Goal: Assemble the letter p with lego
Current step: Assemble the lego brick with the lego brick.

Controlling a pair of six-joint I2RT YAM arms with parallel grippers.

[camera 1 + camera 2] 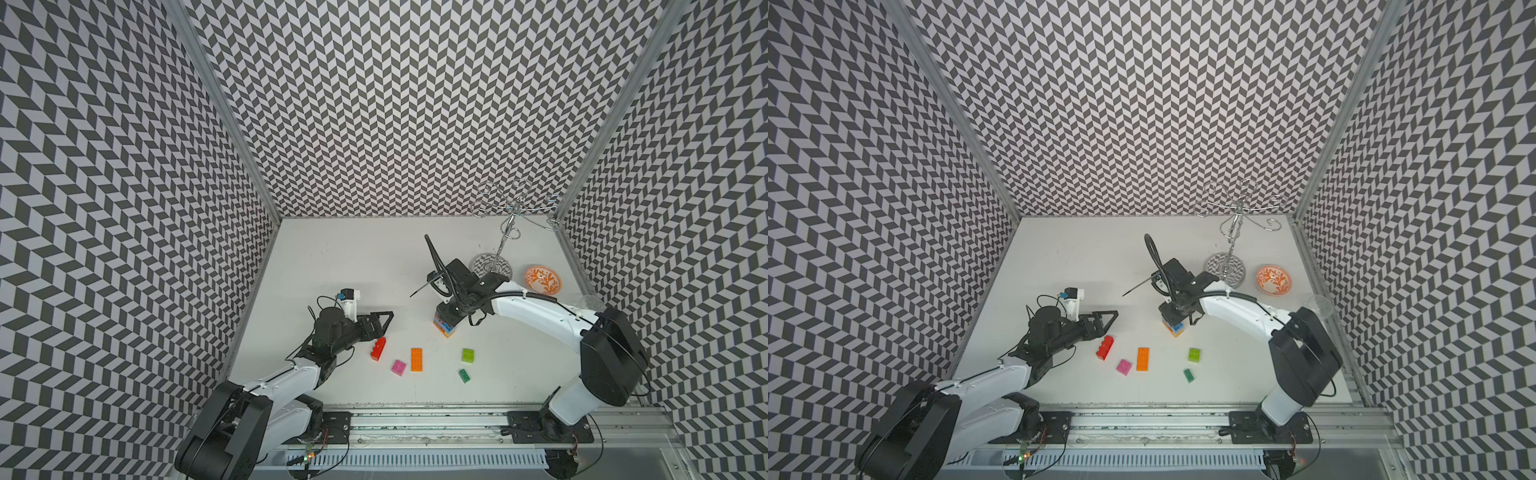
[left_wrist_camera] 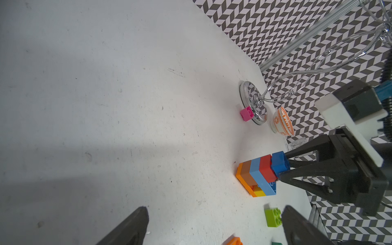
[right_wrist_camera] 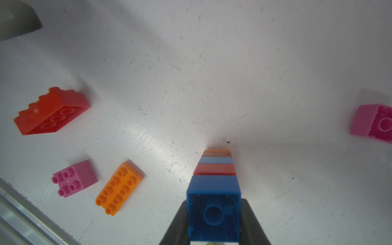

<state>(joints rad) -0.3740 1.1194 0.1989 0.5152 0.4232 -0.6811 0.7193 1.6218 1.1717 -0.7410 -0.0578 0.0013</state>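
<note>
Pinching the blue brick atop the stack — the right pincer — left pincer spread wide

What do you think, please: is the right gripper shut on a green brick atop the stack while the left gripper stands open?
Not quite: the right wrist view shows the right gripper shut on a blue brick, not green, atop the stack. The left gripper does stand open.

White table: brick stack at centre; red brick, pink brick, orange brick, lime brick, green brick toward 6 o'clock; stand, bowl at 2 o'clock.
</note>
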